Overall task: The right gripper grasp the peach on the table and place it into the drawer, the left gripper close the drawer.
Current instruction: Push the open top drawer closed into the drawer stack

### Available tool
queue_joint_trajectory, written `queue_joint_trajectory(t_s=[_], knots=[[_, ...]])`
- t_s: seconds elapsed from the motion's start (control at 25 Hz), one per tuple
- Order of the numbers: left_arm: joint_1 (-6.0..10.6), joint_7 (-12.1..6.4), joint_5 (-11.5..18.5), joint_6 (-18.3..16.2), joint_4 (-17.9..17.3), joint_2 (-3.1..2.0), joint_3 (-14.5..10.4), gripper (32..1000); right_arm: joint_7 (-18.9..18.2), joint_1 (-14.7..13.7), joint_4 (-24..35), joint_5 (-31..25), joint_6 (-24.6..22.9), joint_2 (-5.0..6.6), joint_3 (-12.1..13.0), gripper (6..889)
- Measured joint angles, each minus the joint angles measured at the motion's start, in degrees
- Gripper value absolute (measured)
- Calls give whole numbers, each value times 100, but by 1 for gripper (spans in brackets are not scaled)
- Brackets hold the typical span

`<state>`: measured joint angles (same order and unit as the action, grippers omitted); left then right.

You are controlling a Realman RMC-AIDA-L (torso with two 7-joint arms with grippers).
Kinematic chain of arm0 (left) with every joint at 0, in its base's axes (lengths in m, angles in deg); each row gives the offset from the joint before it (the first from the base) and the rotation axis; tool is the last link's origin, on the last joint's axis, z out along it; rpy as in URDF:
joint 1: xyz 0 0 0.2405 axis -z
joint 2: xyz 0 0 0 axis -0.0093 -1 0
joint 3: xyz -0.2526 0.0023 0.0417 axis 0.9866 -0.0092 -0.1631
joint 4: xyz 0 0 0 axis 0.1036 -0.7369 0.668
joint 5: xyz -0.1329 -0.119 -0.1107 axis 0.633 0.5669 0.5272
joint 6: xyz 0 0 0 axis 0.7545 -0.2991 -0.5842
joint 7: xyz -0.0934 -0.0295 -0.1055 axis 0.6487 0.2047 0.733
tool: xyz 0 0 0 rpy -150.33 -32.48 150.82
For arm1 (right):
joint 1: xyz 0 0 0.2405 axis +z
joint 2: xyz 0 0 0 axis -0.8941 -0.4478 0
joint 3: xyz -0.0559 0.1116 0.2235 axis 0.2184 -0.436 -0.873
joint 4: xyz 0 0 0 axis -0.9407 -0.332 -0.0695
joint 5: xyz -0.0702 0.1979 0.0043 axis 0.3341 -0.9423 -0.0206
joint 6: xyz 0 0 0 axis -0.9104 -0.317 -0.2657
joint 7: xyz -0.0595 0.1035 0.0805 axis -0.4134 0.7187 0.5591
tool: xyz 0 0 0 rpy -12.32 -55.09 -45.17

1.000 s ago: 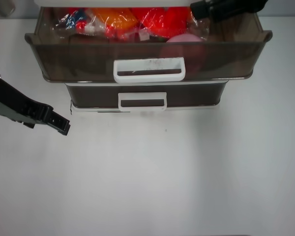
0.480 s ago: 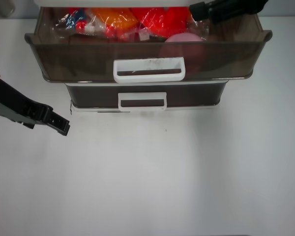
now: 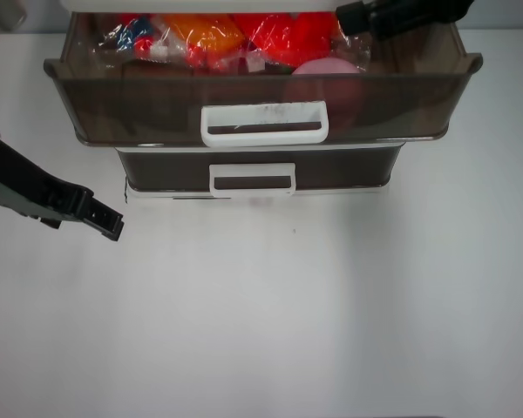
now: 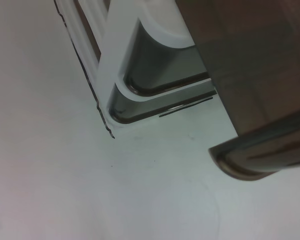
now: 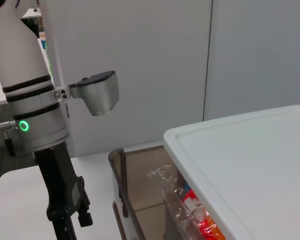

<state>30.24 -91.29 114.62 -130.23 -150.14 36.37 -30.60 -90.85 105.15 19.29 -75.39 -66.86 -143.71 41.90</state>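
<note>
Currently the peach (image 3: 324, 68) lies inside the open drawer (image 3: 157, 109), at its right side beside red and orange wrapped packets (image 3: 235, 37). The placing step appears complete. The right claw (image 3: 353, 17) sits above the drawer's rear right corner; whether its fingers are apart or together cannot be told. The left claw (image 3: 107, 220) hovers over the worktop (image 3: 288, 322), left of the drawer stack, fingers apart, holding nothing. Closing the drawer remains outstanding.

pale grey wall panels (image 5: 155, 65), vertical seam
</note>
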Motion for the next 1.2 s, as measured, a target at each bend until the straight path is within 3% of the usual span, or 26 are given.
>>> queue_joint_trajectory(t_s=[0.12,0.24,0.4,0.6,0.76,1.0,1.2], knots=[[-3,0,0,0,0,0,0,861,131,-27,283,4,-77,17,3,865],[7,0,0,-5,0,0,0,861,484,-112,769,53,-248,149,42,865],[-18,0,0,-9,-1,-1,16,861,994,-378,1303,387,-323,408,489,865],[-85,-7,0,-32,-27,-4,85,861,1396,-726,1505,487,-405,580,948,865],[-172,-49,0,-46,-38,-2,178,861,1620,-942,1658,377,-439,693,972,865],[-209,-77,0,-53,-46,2,223,861,2005,-1511,2218,-533,-448,1134,921,865],[-246,-78,0,-55,-52,0,227,861,2089,-1885,2326,-768,-449,1358,815,865]])
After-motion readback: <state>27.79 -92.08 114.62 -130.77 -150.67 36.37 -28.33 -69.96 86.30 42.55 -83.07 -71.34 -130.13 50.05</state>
